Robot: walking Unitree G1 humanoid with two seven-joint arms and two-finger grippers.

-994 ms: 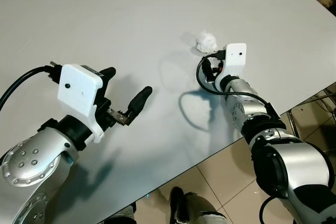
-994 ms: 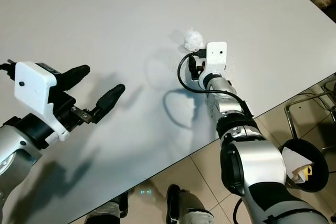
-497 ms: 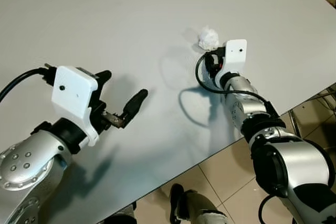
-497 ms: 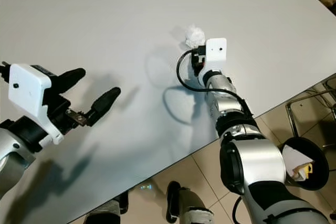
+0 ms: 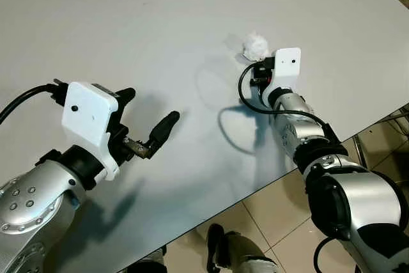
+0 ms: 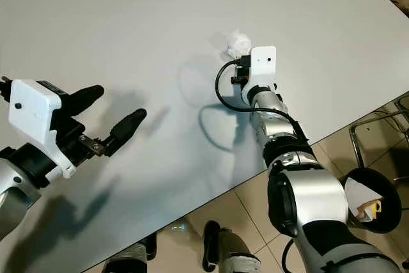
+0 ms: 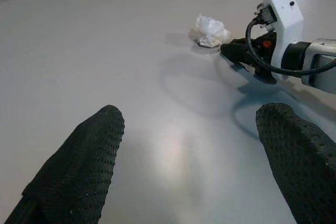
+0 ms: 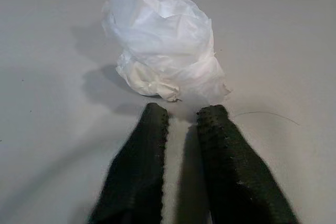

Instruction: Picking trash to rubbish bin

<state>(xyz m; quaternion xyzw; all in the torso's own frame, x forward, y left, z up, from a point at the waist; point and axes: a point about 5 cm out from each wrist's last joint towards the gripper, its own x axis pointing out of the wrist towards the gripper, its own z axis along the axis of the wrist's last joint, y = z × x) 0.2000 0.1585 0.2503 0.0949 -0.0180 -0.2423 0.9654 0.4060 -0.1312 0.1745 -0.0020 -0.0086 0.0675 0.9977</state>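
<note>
A crumpled white tissue (image 8: pixel 165 59) lies on the white surface (image 5: pixel 160 23), and the right end effector (image 8: pixel 181 116) sits just short of it with its two black fingers nearly together, tips at the tissue's near edge. The left end effector (image 5: pixel 144 119) hovers well away from the tissue with fingers spread apart and holding nothing. With fingers this narrow, a forward push would likely shove the light tissue along the surface rather than catch it, so they need to part first.
</note>
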